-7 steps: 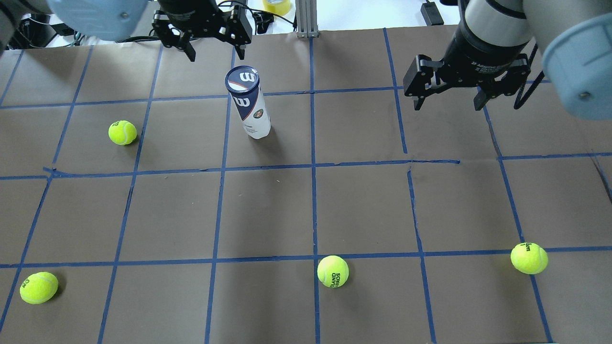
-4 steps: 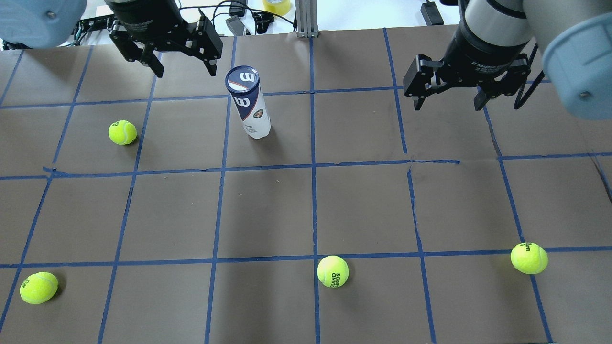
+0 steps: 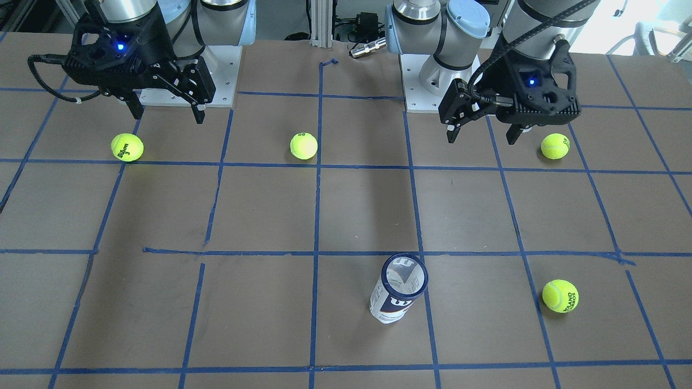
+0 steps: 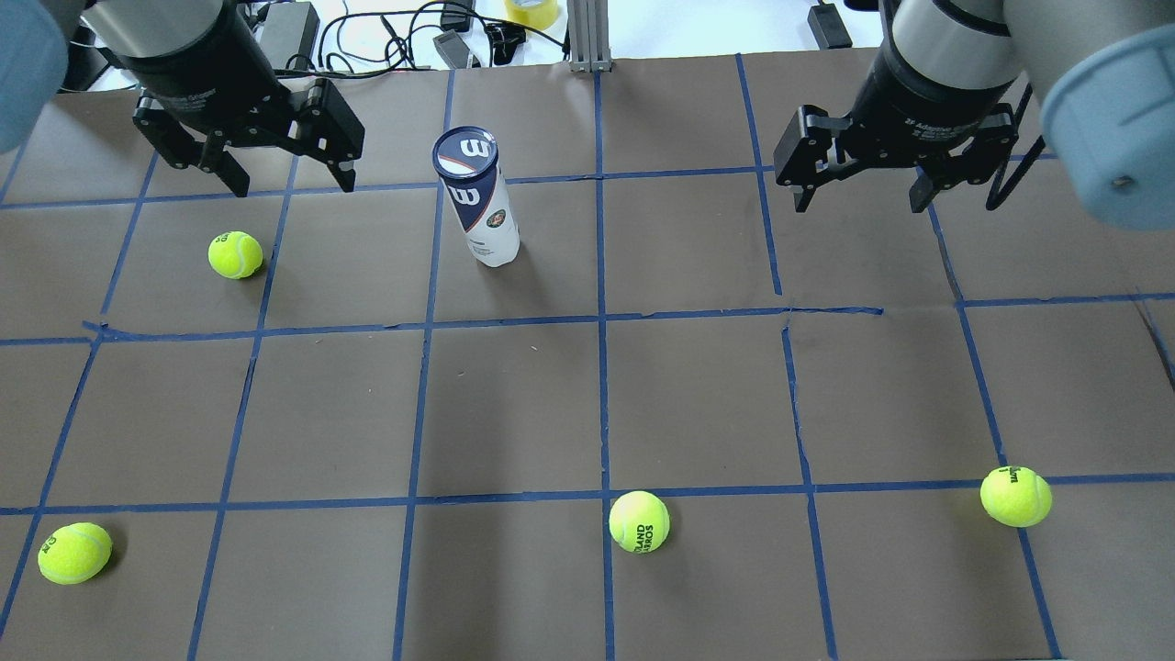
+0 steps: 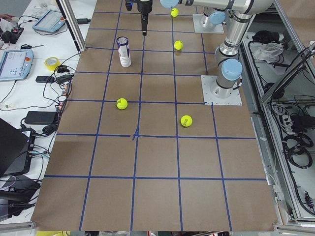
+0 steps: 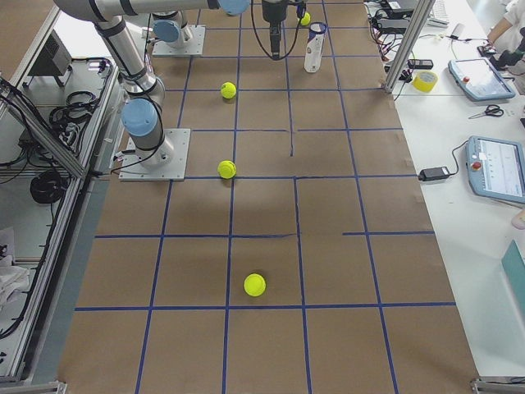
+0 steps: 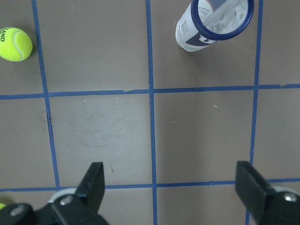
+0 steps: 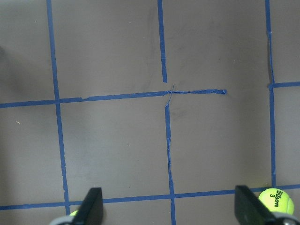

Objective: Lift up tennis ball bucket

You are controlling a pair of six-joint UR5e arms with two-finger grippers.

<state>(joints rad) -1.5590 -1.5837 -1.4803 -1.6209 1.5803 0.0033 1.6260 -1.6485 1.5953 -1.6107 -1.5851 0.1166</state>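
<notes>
The tennis ball bucket point(image 4: 477, 197) is a slim white tube with a navy band and a navy-rimmed lid. It stands upright on the brown table; it also shows in the front view point(image 3: 398, 289) and the left wrist view point(image 7: 213, 23). My left gripper point(image 4: 294, 184) is open and empty. It hovers above the table, to the left of the tube in the overhead view and apart from it. My right gripper point(image 4: 858, 202) is open and empty, well off to the tube's right. In the front view the left gripper point(image 3: 480, 138) is on the right.
Several yellow-green tennis balls lie loose: one point(image 4: 235, 254) just below the left gripper in the overhead view, one at the near left point(image 4: 74, 553), one near the middle point(image 4: 639, 521), one at the near right point(image 4: 1015, 496). Blue tape lines grid the table. Cables and gear lie beyond the far edge.
My left gripper has moved leftward and a little nearer in the overhead view, from behind the tube to its left side. The right gripper and the tube have not moved.
</notes>
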